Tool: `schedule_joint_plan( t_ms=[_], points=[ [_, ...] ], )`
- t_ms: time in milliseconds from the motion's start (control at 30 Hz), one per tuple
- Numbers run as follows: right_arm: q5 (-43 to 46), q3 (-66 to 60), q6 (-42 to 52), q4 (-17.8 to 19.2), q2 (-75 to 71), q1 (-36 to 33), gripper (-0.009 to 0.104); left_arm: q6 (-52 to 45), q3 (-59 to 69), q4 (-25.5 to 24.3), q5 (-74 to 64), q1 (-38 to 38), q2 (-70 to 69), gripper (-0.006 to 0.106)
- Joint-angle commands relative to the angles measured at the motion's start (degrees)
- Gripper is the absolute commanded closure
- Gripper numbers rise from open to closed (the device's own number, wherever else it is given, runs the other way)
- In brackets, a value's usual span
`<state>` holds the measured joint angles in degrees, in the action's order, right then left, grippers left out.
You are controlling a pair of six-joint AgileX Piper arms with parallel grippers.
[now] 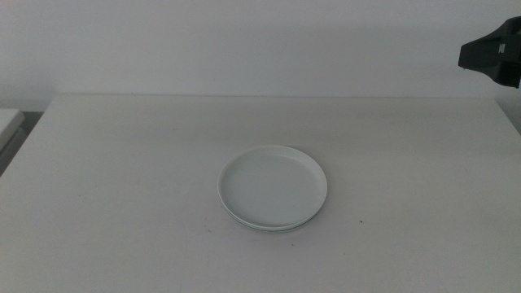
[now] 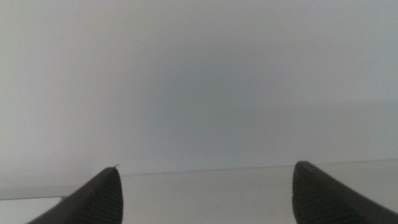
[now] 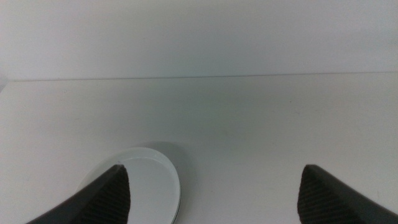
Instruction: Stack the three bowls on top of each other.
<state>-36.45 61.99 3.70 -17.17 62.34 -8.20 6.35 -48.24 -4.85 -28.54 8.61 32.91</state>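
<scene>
The white plate [image 1: 273, 185] is sitting topmost on a stack near the table [image 1: 122, 179] centre, another rim showing beneath it. The right gripper [image 3: 211, 193], jaws spread and empty, is hovering at two o'clock from it; the left gripper [image 2: 205, 196] is waiting, also spread
</scene>
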Motion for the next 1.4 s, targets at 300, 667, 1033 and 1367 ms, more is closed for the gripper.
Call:
schedule_joint_plan(
  t_ms=[300, 667, 1033, 1367],
  points=[
    [2.63, -1.80, 0.18, 10.72, -8.07, 0.30, 0.003, 0.59, 2.66, 1.61, 1.70, -0.05, -0.23, 0.007],
    [38.47, -38.96, 0.18, 10.76, -34.31, 5.99, 0.003, 0.59, 26.85, 8.32, 26.14, -0.05, -15.94, 0.007],
    [33.05, -60.82, 0.18, 14.81, -56.78, 8.09, 0.003, 0.59, 44.03, 3.78, 23.01, -0.09, -32.91, 0.007],
    [28.03, -61.99, 0.18, 15.74, -62.34, 8.20, 0.003, 0.59, 48.24, 3.78, 16.54, -0.09, -32.91, 0.007]
  ],
)
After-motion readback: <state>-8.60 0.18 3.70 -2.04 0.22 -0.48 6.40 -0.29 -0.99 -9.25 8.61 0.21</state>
